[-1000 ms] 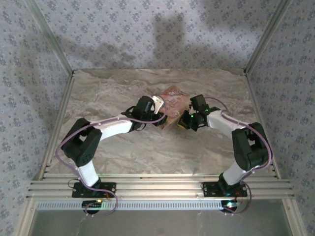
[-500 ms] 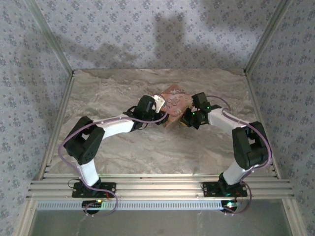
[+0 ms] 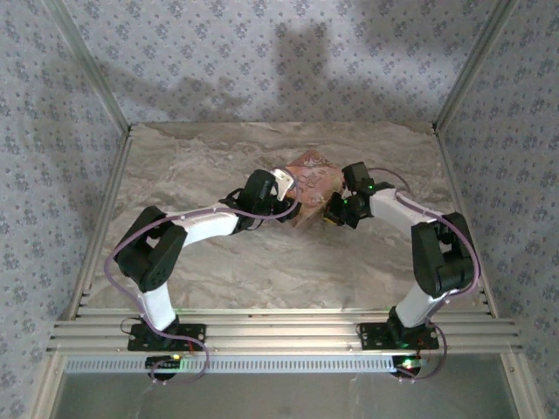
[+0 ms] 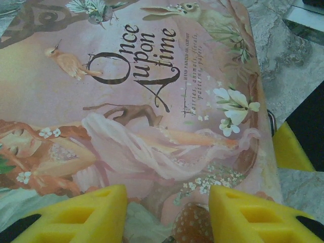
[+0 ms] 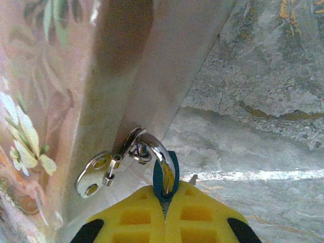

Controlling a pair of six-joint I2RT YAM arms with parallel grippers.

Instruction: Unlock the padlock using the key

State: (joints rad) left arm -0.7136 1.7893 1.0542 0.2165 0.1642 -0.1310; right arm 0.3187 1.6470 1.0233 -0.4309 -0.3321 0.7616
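The tiny blue padlock [image 5: 164, 174] hangs at the side of the pink flowery box [image 5: 45, 91], its metal shackle [image 5: 154, 144] threaded through the box's silver hasp [image 5: 96, 172]. My right gripper [image 5: 166, 195] is shut on the padlock's blue body, and in the top view this gripper [image 3: 330, 214] sits against the box's right side. A small metal tip [image 5: 193, 178] pokes out beside the fingers; I cannot tell if it is the key. My left gripper [image 4: 168, 212] stands open over the box lid [image 4: 152, 101], at the box's [image 3: 313, 179] left edge [image 3: 293, 209].
The box rests tilted on the marble tabletop [image 3: 218, 157] at mid-table. Metal frame posts [image 3: 105, 87] and patterned walls close in the left, right and back. Bare marble [image 5: 263, 101] lies to the right of the padlock.
The box has tipped up and shifted slightly between the grippers. My right gripper has moved slightly right, still against the box's right side. The left arm barely moved.
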